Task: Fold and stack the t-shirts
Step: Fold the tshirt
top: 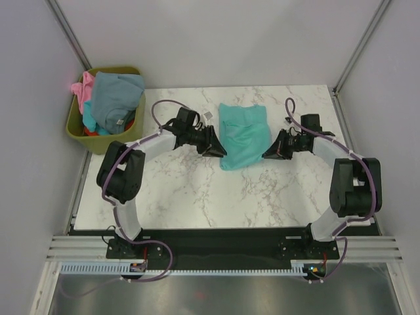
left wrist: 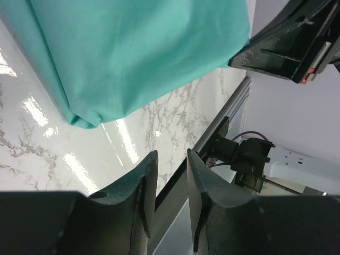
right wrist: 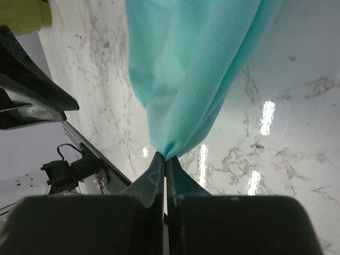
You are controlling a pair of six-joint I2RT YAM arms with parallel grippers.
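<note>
Robot lab cell here: plain white panels (top: 216, 39) wall in a marble table (top: 197, 190) at centre frame, left arm (top: 125, 177) and right arm (top: 351, 187) bolted to a black plate (top: 223, 239) along the bottom, aluminium rails (top: 79, 249) beside it, purple cables (top: 153, 118) looping.

Teal t-shirt (top: 243, 134) lies folded; other t-shirts (top: 115, 97) heaped apart.

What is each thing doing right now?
teal t-shirt: lying on the table, partly folded, one edge pinched.
right gripper: shut on the teal t-shirt.
left gripper: slightly open, empty.
grey-blue t-shirt: crumpled, on top of the bin's pile.
pink t-shirt: crumpled in the bin.
bin: heaped with shirts.
</note>
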